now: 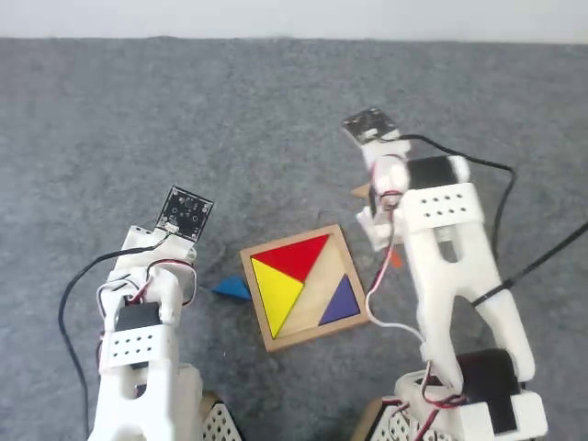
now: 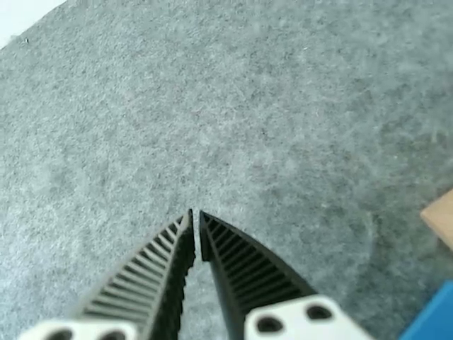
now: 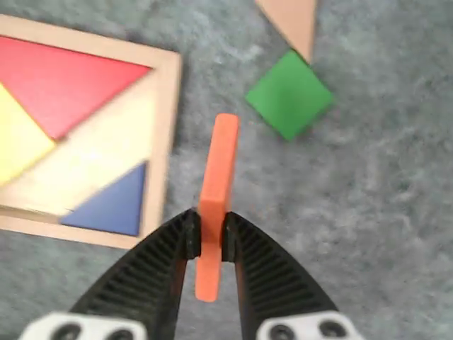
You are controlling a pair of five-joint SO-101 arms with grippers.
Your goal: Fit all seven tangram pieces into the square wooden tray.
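The square wooden tray lies between the arms and holds a red triangle, a yellow triangle and a dark blue triangle. My right gripper is shut on an orange piece, held on edge above the mat just beside the tray's rim; the orange piece peeks out under the right arm. A green square and a tan triangle lie on the mat beyond it. My left gripper is shut on nothing over bare mat. A light blue piece lies left of the tray.
Grey felt mat covers the table, with open room at the back and left. Cables trail from the right arm. The tan triangle's tip shows beside the right arm's wrist.
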